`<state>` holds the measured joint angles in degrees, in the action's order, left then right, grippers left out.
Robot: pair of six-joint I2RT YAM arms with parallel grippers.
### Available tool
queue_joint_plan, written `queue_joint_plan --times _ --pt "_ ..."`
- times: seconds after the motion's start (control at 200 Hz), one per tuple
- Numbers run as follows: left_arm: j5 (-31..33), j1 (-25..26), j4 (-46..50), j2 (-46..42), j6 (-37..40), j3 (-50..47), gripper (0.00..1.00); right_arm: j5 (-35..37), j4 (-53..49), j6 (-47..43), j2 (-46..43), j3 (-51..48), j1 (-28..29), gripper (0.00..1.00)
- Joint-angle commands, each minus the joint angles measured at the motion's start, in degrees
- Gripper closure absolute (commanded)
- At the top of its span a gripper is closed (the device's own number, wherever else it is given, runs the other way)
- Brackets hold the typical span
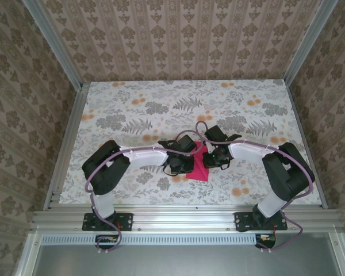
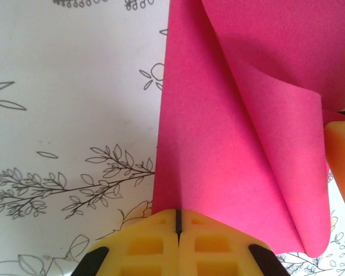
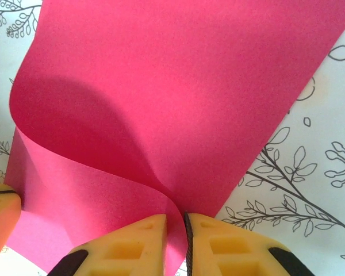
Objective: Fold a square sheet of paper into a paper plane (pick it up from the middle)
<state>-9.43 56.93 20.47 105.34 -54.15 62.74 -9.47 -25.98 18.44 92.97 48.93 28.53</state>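
The right gripper (image 3: 181, 223) has its yellow ribbed pads parted around a rolled-over flap of the thin, plain magenta-pink square sheet of paper (image 3: 178, 86). In its wrist view the flap dives into the slit between the pads at 6 o'clock. From there the paper balloons up toward 12 and curls back on itself at 9. I'd judge that gripper is meant to carry one side across for a fold, since the curl is soft and nothing looks pressed flat yet.

The left gripper (image 2: 178, 217) has its pads tight together, tips set at the sheet's near edge at 6 o'clock of its own view (an anchor, I'd guess, so the lower layer doesn't slide when the other side comes over). Whether that edge is caught in the seam or only pinned under the tips, I can't make out. A yellow fingertip (image 2: 342, 141) of the right gripper pokes in at 3 o'clock there, cut off by the frame.

From above, the sheet lies between the two wrists on the fern-and-flower printed table (image 1: 161, 103), toward its 6 o'clock edge. The black gripper bodies roof most of it over, leaving a pink wedge. How much lies flat, and whether any crease sits under the curl, is hidden.
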Motion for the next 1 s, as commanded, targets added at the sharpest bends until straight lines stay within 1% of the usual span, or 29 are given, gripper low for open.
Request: queue_joint_plan --times 0.0,0.125,0.34,0.415,0.6,0.79,0.995 --pt "1.66 -0.7 3.23 0.13 2.11 1.41 1.0 -1.57 -1.35 3.56 -1.35 -0.85 0.01 0.83" --pt "1.98 -2.03 3.42 -3.2 2.84 0.46 1.0 -2.49 -0.2 6.19 -3.64 -2.96 0.77 0.84" --pt "3.44 -2.59 5.74 -8.43 4.23 0.31 1.0 -4.83 3.98 11.03 -6.72 -6.49 2.54 0.83" --pt "2.81 -2.52 5.11 -8.96 3.84 -0.68 1.0 -3.84 4.3 10.98 -6.93 -6.98 2.84 0.83" --pt "-0.47 -0.59 2.58 -6.73 3.48 0.12 1.0 -1.39 1.79 6.79 -5.9 -3.57 2.75 0.83" --pt "-0.4 0.47 -0.99 -4.28 -1.04 -0.98 1.0 0.23 0.01 4.97 -4.52 -1.85 2.59 0.84" --pt "-0.57 0.66 -1.45 -2.44 -1.48 -1.22 1.0 1.13 -0.55 3.19 -4.11 -0.77 2.51 0.83"
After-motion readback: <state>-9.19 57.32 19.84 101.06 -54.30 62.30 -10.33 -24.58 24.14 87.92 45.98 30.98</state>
